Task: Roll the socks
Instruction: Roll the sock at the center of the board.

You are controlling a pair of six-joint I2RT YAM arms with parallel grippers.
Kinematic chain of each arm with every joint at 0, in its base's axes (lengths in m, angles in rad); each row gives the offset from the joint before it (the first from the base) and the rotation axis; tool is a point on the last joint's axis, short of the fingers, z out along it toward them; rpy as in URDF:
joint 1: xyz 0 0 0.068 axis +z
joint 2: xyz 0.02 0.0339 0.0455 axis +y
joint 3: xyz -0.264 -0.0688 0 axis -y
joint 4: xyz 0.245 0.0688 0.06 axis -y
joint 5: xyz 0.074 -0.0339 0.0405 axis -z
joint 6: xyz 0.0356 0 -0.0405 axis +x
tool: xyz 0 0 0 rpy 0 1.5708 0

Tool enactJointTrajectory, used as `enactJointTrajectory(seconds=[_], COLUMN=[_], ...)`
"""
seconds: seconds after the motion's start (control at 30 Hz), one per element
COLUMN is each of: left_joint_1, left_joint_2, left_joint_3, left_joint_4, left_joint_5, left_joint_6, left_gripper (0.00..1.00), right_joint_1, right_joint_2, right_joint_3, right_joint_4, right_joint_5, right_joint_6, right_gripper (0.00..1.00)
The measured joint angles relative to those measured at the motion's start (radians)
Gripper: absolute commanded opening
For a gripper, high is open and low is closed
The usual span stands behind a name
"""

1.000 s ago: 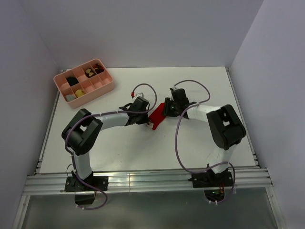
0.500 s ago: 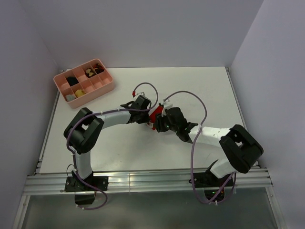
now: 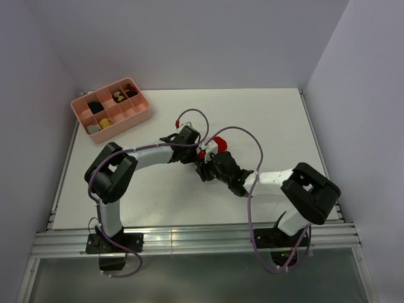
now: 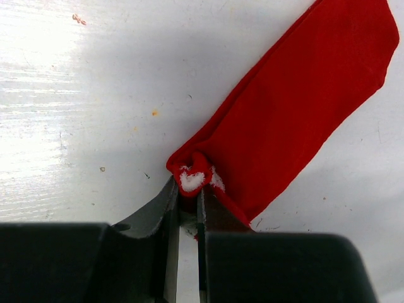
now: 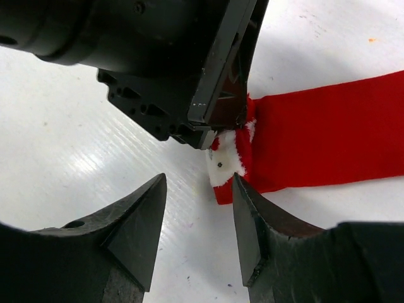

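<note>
The red socks lie flat as one oblong strip on the white table, with a white fuzzy mark at the near end. My left gripper is shut on that white-marked end. In the right wrist view the strip runs off to the right, and the white mark sits just under the left gripper's black body. My right gripper is open and holds nothing, its right finger close to the sock's corner. From above, only a red patch shows between the two grippers.
A pink divided tray holding small dark, yellow and grey bundles stands at the back left of the table. Both arms meet near the table's middle, with purple cables looping over them.
My right arm has swung from the far side of the socks round to the near side, and its gripper now sits open by the white end. The left gripper has stayed shut on the socks.
</note>
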Motion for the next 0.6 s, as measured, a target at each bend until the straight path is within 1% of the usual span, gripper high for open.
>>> enactJointTrajectory(seconds=[0.43, 0.53, 0.6], left_joint_1=[0.0, 0.002, 0.003], left_joint_2=[0.0, 0.0, 0.0], left_joint_3=[0.006, 0.006, 0.006], left_joint_4=[-0.019, -0.019, -0.02], left_joint_5=[0.014, 0.018, 0.022], left_joint_6=[0.0, 0.0, 0.0], left_gripper=[0.01, 0.01, 0.01], right_joint_1=[0.009, 0.009, 0.009], right_joint_2=[0.143, 0.173, 0.188], right_joint_3=[0.045, 0.06, 0.07], right_joint_4=[0.028, 0.031, 0.029], right_joint_5=[0.047, 0.064, 0.075], right_joint_6=[-0.056, -0.057, -0.058], right_gripper=[0.53, 0.5, 0.45])
